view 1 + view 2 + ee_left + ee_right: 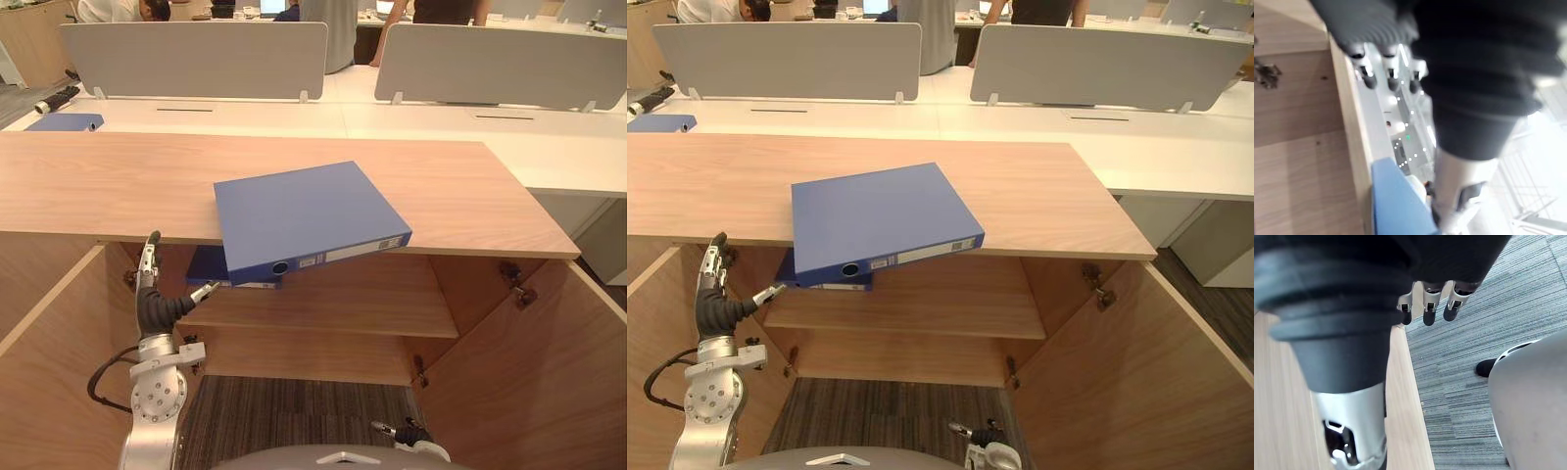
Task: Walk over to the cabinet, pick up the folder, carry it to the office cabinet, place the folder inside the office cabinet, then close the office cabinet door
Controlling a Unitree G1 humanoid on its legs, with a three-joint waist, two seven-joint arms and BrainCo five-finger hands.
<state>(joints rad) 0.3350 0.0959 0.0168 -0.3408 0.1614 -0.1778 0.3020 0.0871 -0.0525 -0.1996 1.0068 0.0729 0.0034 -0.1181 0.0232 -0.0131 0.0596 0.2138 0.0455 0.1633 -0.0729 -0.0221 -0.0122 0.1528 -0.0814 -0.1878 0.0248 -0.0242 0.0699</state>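
My left hand [150, 299], lower left, and right hand [1429, 303] are empty, fingers uncurled; the blue folder [304, 217] overhangs the cabinet top [98, 186].

Bright even light; shade under cabinet top [294, 186]; glare, L wrist view.

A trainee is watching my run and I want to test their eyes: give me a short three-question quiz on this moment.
1. True or false: the blue folder on the cabinet top overhangs its front edge.
2. The left robot hand is: A) gripping the folder B) raised, open, holding nothing C) pushing a door shut.
3. Fill in: a second blue folder lies on the ____ inside the cabinet.
Key: 1 true; 2 B; 3 shelf.
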